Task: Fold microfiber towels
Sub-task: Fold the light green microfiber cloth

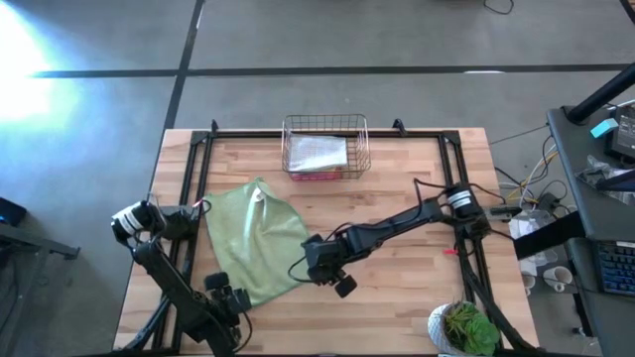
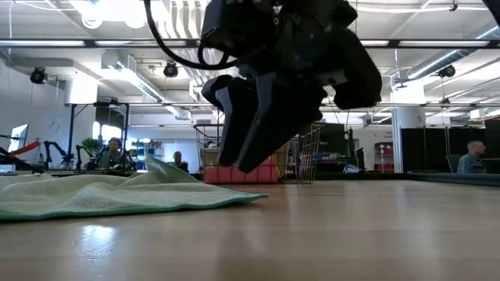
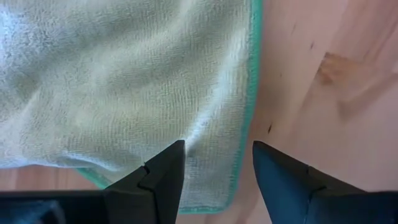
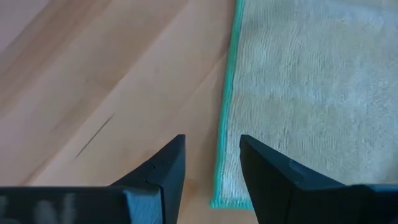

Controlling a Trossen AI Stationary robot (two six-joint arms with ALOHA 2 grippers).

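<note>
A pale sage green microfiber towel (image 1: 253,243) with a teal hem lies spread on the wooden table, left of centre, with a raised ridge (image 2: 160,168) at its far part. My left gripper (image 3: 217,162) points down, open, at the towel's near left corner. Its fingers stand on either side of the hemmed edge (image 3: 249,112). My right gripper (image 4: 211,158) slants down, open, over the towel's near right corner (image 4: 217,199). In the low view it (image 2: 258,133) hangs a little above the tabletop. I cannot tell whether either gripper touches the cloth.
A copper wire basket (image 1: 325,149) stands at the table's far middle with a pale cloth on a pink one inside. A potted plant (image 1: 466,327) sits at the near right corner. Black frame rails (image 1: 189,188) run along the table's sides. Bare wood lies to the right of the towel.
</note>
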